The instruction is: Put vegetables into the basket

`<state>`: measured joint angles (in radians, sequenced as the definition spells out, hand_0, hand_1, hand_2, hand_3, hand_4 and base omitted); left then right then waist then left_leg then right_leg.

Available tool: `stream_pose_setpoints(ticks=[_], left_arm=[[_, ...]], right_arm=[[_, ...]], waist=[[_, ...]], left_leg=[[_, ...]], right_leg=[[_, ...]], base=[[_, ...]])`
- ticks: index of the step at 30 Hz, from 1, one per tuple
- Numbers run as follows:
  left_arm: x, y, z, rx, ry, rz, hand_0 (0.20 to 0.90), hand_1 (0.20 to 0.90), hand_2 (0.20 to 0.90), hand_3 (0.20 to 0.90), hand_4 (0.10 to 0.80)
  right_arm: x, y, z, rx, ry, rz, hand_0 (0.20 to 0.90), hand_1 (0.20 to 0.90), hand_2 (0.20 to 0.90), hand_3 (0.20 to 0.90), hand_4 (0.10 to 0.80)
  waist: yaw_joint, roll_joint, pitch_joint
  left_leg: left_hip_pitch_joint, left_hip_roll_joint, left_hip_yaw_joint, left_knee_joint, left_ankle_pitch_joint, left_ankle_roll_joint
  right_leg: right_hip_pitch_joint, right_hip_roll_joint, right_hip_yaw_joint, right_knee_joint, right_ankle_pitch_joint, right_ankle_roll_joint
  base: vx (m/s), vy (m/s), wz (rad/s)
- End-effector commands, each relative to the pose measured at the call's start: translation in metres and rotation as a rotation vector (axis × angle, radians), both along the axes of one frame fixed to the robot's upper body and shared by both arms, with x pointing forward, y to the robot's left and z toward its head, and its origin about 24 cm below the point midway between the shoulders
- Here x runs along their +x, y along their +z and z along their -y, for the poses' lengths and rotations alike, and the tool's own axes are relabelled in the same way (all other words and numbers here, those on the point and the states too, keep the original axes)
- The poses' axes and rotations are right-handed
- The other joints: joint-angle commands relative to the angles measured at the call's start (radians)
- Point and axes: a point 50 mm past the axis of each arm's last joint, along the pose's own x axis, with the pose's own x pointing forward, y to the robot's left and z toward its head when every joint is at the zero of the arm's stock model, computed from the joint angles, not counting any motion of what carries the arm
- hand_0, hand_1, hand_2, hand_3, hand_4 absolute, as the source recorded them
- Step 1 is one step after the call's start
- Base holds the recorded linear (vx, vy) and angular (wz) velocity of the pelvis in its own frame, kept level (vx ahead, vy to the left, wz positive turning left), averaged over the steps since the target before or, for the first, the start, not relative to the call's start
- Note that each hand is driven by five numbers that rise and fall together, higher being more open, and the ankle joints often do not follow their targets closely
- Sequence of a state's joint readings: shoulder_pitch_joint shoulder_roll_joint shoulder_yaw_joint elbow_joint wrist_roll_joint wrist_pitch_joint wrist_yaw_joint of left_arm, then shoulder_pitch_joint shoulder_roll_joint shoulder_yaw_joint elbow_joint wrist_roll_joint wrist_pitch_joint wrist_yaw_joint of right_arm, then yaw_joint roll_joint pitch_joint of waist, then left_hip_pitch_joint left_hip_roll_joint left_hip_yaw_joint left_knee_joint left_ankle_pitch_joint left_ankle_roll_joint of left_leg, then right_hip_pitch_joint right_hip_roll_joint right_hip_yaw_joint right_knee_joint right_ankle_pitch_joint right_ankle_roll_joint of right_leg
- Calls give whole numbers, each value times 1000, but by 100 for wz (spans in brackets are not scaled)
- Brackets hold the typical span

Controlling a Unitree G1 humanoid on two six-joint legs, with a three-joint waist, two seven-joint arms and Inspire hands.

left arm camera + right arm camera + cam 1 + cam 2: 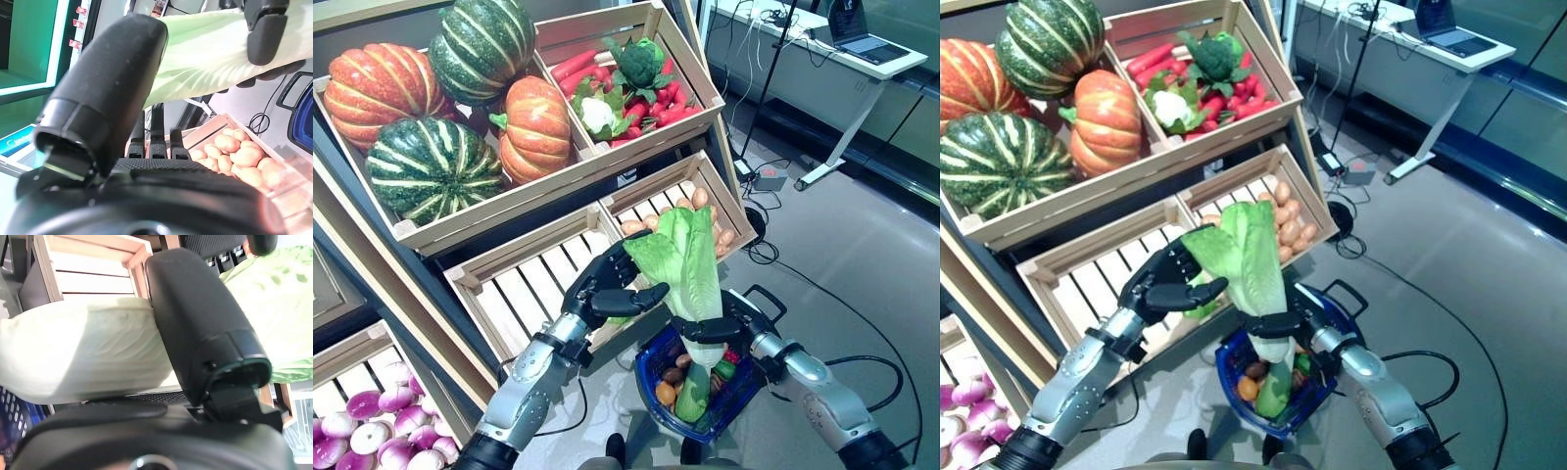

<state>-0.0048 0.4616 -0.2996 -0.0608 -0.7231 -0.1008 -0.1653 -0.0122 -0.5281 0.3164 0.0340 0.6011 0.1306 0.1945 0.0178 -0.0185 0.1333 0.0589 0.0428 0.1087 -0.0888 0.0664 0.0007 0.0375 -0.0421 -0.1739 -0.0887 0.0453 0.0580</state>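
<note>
A long green lettuce with a pale stalk stands upright between my two hands, just above the blue basket on the floor. My left hand has its fingers behind the upper leaves and its thumb in front of them. My right hand pinches the pale stalk, as the right wrist view shows from close. In the basket lie a long green vegetable, a round orange one, small brown ones and a red one.
The wooden vegetable stand rises on the left, its lower slatted crates right behind my left hand. A white desk with a laptop stands at the back right. A power box and cables lie on the grey floor.
</note>
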Motion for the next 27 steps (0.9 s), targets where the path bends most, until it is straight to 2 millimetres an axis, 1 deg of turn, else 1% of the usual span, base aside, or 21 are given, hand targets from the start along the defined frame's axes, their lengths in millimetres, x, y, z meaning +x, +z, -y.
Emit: stream_pose_setpoints(ticks=[1, 9, 13, 14, 15, 16, 17, 19, 20, 24, 27], left_arm=[[12, 37, 0, -85, -2, 176, 900, 900, 900, 900, 800], [14, 37, -1, -83, 13, 173, 900, 900, 900, 900, 800], [11, 32, -12, -77, 57, 155, 900, 900, 900, 900, 800], [10, 32, -13, -77, 59, 154, 900, 900, 900, 900, 800], [8, 30, -19, -75, 87, 146, 900, 900, 900, 900, 800], [7, 30, -20, -75, 90, 146, 900, 900, 900, 900, 800], [3, 28, -28, -68, 124, 145, 900, 900, 900, 900, 800], [2, 28, -29, -66, 129, 146, 900, 900, 900, 900, 800], [2, 37, -39, -57, 179, 206, 900, 900, 900, 900, 800], [11, 61, -47, -54, 245, 343, 900, 900, 900, 900, 800], [13, 75, -49, -60, 298, 429, 900, 900, 900, 900, 800]], right_arm=[[18, 44, -3, 164, -57, 224, 300, 300, 300, 300, 400], [22, 54, 8, 229, -145, 287, 300, 300, 300, 300, 400], [20, 62, 25, 320, -300, 346, 300, 300, 300, 300, 400], [20, 62, 26, 324, -309, 348, 300, 300, 300, 300, 400], [16, 61, 35, 345, -377, 359, 300, 300, 300, 300, 400], [16, 61, 37, 348, -390, 363, 300, 300, 300, 300, 400], [11, 59, 46, 359, -475, 381, 300, 300, 300, 300, 400], [10, 58, 47, 361, -486, 383, 300, 300, 300, 300, 400], [9, 65, 60, 427, -596, 455, 300, 300, 300, 300, 400], [16, 82, 72, 491, -684, 580, 300, 300, 300, 300, 400], [22, 89, 79, 552, -750, 614, 300, 300, 300, 300, 400]], waist=[[3, -30, -75], [-2, -31, -68], [-8, -30, -62], [-9, -30, -62], [-12, -30, -57], [-12, -30, -56], [-16, -30, -47], [-16, -30, -45], [-19, -28, 13], [-24, -16, 125], [-23, -9, 185]], left_leg=[[0, 9, -29, 2, -60, -25], [3, 9, -22, 2, -62, -22], [2, 9, -17, 2, -67, -18], [1, 9, -16, 2, -67, -18], [-1, 10, -14, 2, -68, -18], [-2, 10, -13, 2, -68, -17], [-7, 11, -8, 2, -67, -16], [-8, 11, -6, 2, -66, -16], [-55, 15, 5, 13, -51, -13], [-142, 16, -6, 27, -24, -14], [-196, 16, -15, 47, -14, -19]], right_leg=[[28, -66, -20, 1, 13, 50], [26, -63, -13, 1, 13, 47], [24, -56, -5, 1, 9, 46], [24, -56, -5, 1, 9, 45], [22, -53, -4, 1, 8, 45], [21, -53, -3, 1, 8, 45], [15, -49, 0, 1, 7, 42], [13, -48, 1, 1, 7, 42], [-48, -37, 11, 46, -5, 29], [-139, -17, 17, 106, -15, 12], [-186, -4, 19, 135, -24, 1]], base=[[0, 0, 0], [0, 0, 0], [8, -7, -1], [36, -39, -3], [0, 0, 0], [39, -61, -2], [20, -42, -1], [-90, -59, -2], [-293, -105, -2], [-321, -90, -3], [-176, -92, 2]])
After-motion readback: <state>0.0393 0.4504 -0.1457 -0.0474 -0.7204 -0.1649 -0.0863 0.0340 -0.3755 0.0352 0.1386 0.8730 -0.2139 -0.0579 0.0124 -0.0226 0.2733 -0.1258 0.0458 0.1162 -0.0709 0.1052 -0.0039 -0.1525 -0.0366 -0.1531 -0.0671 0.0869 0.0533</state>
